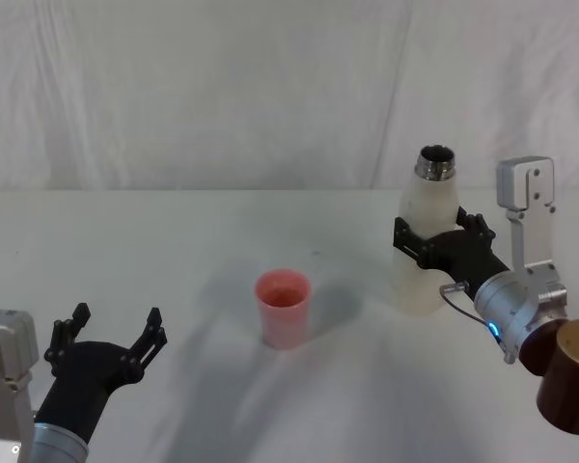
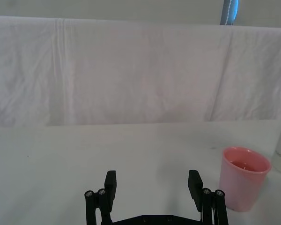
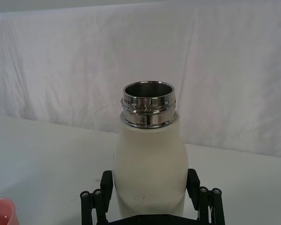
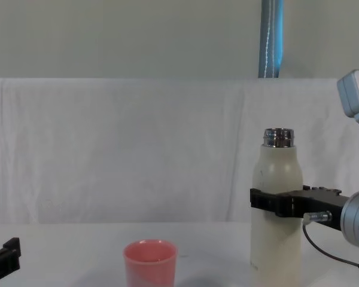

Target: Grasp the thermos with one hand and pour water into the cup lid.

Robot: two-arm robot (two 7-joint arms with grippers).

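The cream-white thermos (image 1: 427,260) stands upright at the table's right, its open steel neck (image 3: 148,104) pointing up. My right gripper (image 1: 440,237) is open around the thermos at mid-height, a black finger (image 3: 106,183) on each side. The thermos body (image 4: 277,179) rises above the gripper in the chest view. The pink cup lid (image 1: 283,307) stands upright near the table's middle, left of the thermos and apart from it. My left gripper (image 1: 111,333) rests open at the near left with nothing between its fingers (image 2: 110,183); the cup lid (image 2: 243,179) lies off to its right.
A white cloth covers the table (image 1: 174,251) and hangs as a backdrop. Behind the backdrop stands a blue pole (image 4: 272,36). A brown joint of my right arm (image 1: 574,371) sits at the near right edge.
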